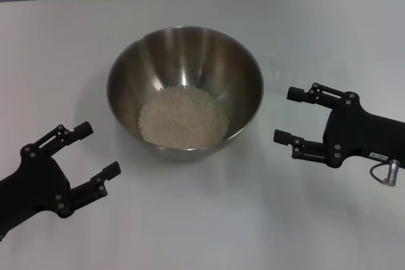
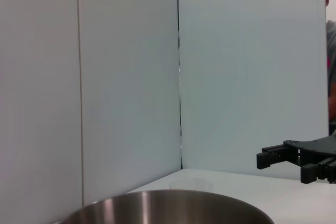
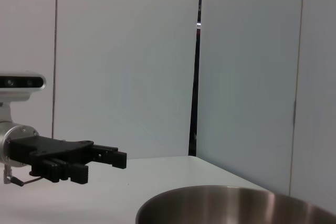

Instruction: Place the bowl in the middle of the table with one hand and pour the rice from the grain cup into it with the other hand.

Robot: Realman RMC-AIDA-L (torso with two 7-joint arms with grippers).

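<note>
**Status: rice in bowl, both grippers empty**

- Stainless-steel bowl (image 1: 185, 86): mid-table (image 1: 316, 30), upright.
- Rice (image 1: 183, 118): heaped on the bowl's floor; pouring looks complete.
- Grain cup: not in view (whereabouts unknown).
- Left gripper (image 1: 95, 151): fingers spread, empty, near the bowl's left.
- Right gripper (image 1: 288, 115): fingers spread, empty, just right of the bowl.
- Remaining: apparently nothing.

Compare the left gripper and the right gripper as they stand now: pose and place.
The black left gripper sits at the near-left of the shiny stainless-steel bowl, angled up toward it; the black right gripper sits level at the bowl's right, pointing straight across. The left is nearer the camera. Both are open, empty and clear of the bowl.
</note>
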